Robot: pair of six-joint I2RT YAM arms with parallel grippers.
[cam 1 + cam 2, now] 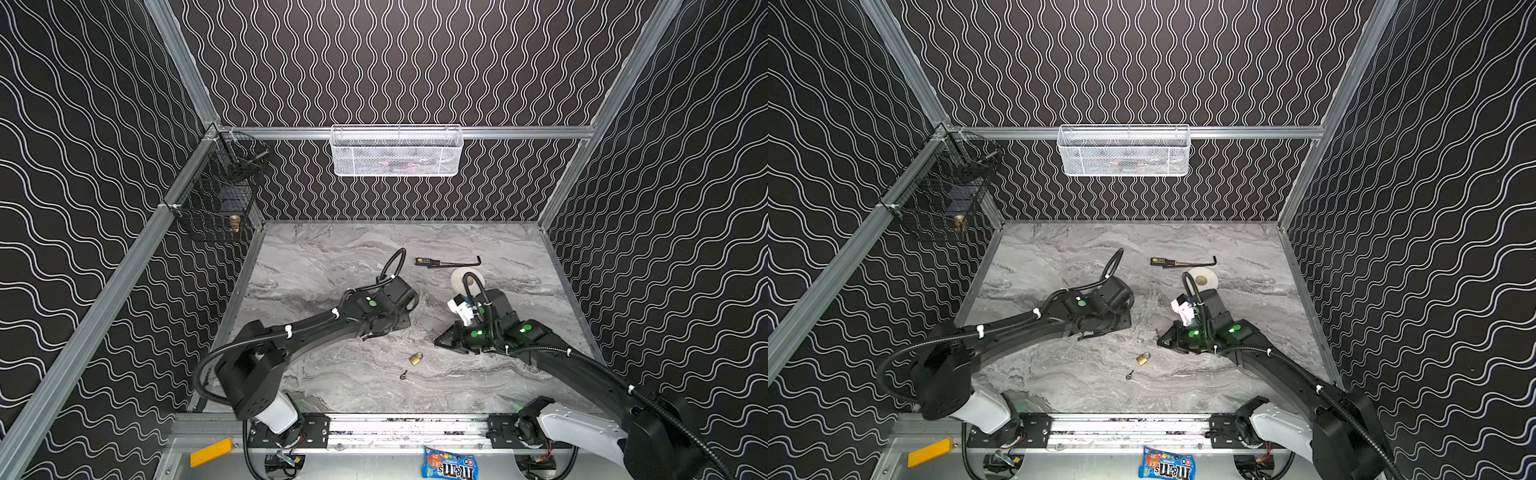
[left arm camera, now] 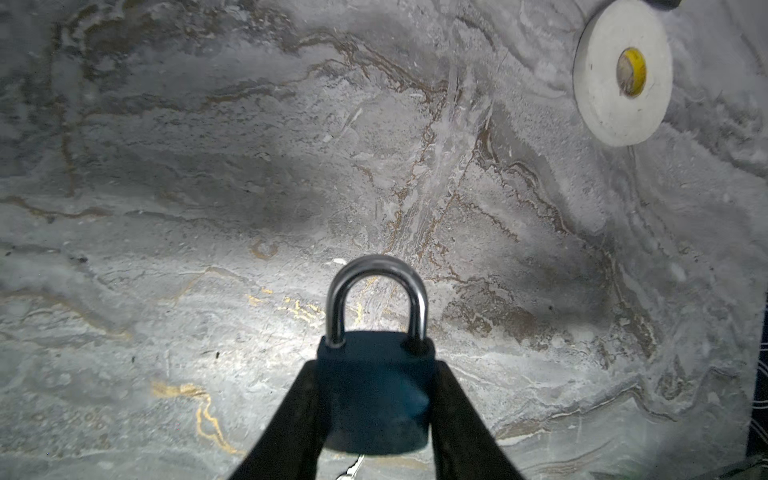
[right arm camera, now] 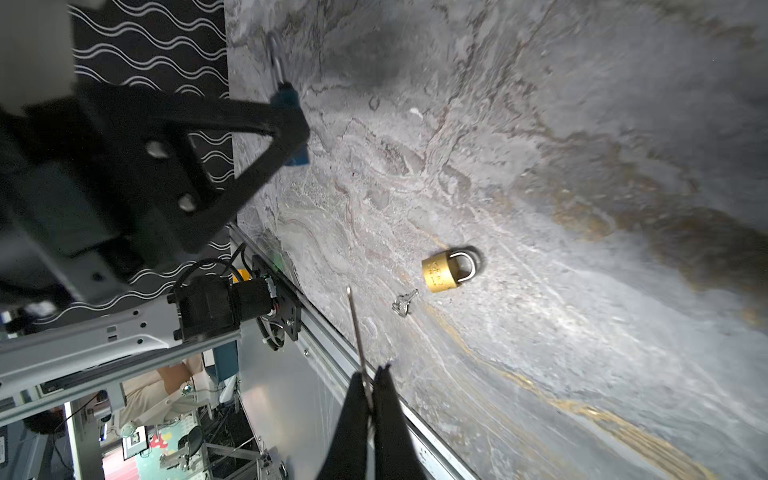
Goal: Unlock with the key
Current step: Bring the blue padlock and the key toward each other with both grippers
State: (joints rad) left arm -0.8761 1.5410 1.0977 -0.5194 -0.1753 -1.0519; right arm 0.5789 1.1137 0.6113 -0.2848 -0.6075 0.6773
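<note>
- Key (image 3: pixel 358 332): pinched edge-on in my right jaws, which are pressed together on its head. The thin blade sticks out ahead, clear of the counter (image 3: pixel 540 187).
- Lock (image 2: pixel 374 399): the blue one, clamped across its body by my part-spread left jaws. Its shackle is closed and points away from the wrist. I judge it is held off the counter.
- Key and lock are well apart, with open counter between my two arms in both top views.
- No view shows the keyhole. I judge it is in the bottom face, back between my left fingers (image 2: pixel 291 415), so first I should turn the left wrist to present that face to the right arm.
- Then I should line the blade up with the lock's long axis, roll it until its flat matches the slot, and ease in slowly.
- The pinch on the key's head is small, so a skewed push could swivel the key. The left clamp must be firm so the body cannot pivot when I twist.
- Brass lock (image 1: pixel 415 358) and spare key (image 1: pixel 403 375) lie below my path, just beside each other. I should pass above them.
- Tape (image 2: pixel 622 72) lies farther off, out of the way.
</note>
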